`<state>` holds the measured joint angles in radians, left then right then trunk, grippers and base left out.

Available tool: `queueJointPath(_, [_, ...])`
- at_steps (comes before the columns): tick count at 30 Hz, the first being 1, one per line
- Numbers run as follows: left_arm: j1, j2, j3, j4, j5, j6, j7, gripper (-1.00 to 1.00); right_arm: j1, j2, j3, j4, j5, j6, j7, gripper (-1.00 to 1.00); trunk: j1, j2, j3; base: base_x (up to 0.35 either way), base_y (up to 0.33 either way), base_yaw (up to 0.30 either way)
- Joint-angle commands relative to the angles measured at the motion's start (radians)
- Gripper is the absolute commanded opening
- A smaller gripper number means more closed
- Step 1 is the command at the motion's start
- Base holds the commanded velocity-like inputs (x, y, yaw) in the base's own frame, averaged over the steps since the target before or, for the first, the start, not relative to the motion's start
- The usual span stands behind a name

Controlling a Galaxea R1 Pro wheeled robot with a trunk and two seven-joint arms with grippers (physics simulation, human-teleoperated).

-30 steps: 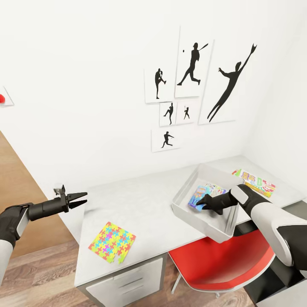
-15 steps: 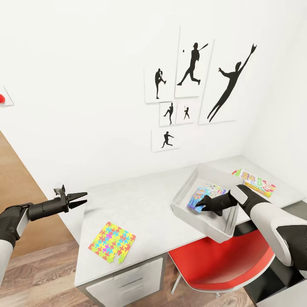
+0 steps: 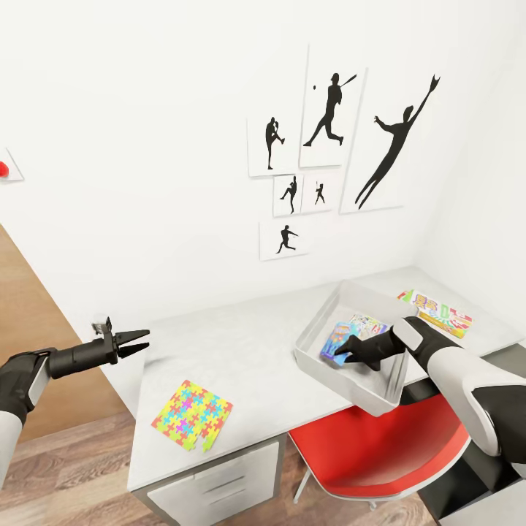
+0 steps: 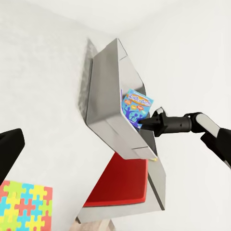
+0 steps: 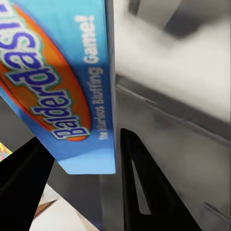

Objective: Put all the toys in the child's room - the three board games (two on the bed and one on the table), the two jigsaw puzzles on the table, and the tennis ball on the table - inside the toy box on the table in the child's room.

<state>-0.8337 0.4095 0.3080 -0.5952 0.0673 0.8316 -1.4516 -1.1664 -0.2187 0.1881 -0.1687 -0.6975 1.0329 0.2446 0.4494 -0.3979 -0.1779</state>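
Observation:
My right gripper [image 3: 345, 353] is down inside the light grey toy box [image 3: 313, 361] on the table [image 3: 248, 347], shut on a light blue board game [image 3: 342, 337] that stands tilted on edge. The right wrist view shows that game [image 5: 57, 72] between my fingers [image 5: 139, 183], printed "Balderdash". From the left wrist, the game [image 4: 136, 106] leans in the toy box [image 4: 103, 91]. A second board game [image 3: 436, 310] lies flat right of the box. One jigsaw puzzle [image 3: 192, 414] rests near the table's front left. My left gripper [image 3: 137, 340] hovers open off the table's left end.
A red chair [image 3: 380, 446] is tucked under the table below the toy box. White drawers [image 3: 219, 489] sit under the puzzle end. Black sports silhouettes [image 3: 332, 109] hang on the white wall. A brown door [image 3: 29, 343] and plank floor lie at left.
The blue board game has shifted slightly left and tipped more upright in the toy box with my right gripper. The left arm has not moved.

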Motion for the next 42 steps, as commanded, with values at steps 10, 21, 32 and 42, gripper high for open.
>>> queueJointPath(10, [-0.001, 0.000, 0.000, 0.000, 0.000, 0.005, -0.003, 1.00, -0.001, -0.001, 0.013, 0.001, 0.004, 0.013, 0.009, -1.00, 0.001, -0.002, -0.002, 0.000, 0.000, 0.000])
queueJointPath(21, [-0.001, -0.002, -0.001, 0.000, 0.000, -0.005, -0.003, 1.00, -0.001, 0.001, 0.014, 0.015, 0.005, 0.014, 0.010, -1.00, 0.001, -0.002, -0.002, 0.000, 0.000, 0.000])
queueJointPath(32, [-0.001, -0.006, 0.000, 0.000, -0.001, -0.005, -0.004, 1.00, -0.001, 0.002, 0.014, 0.015, 0.006, 0.014, 0.010, -1.00, 0.001, -0.002, -0.002, 0.000, 0.000, 0.000])
queueJointPath(42, [-0.001, -0.006, 0.000, 0.000, -0.001, -0.005, -0.004, 1.00, -0.001, 0.003, 0.014, 0.015, 0.006, 0.014, 0.012, -1.00, 0.001, -0.002, -0.002, 0.000, 0.000, 0.000])
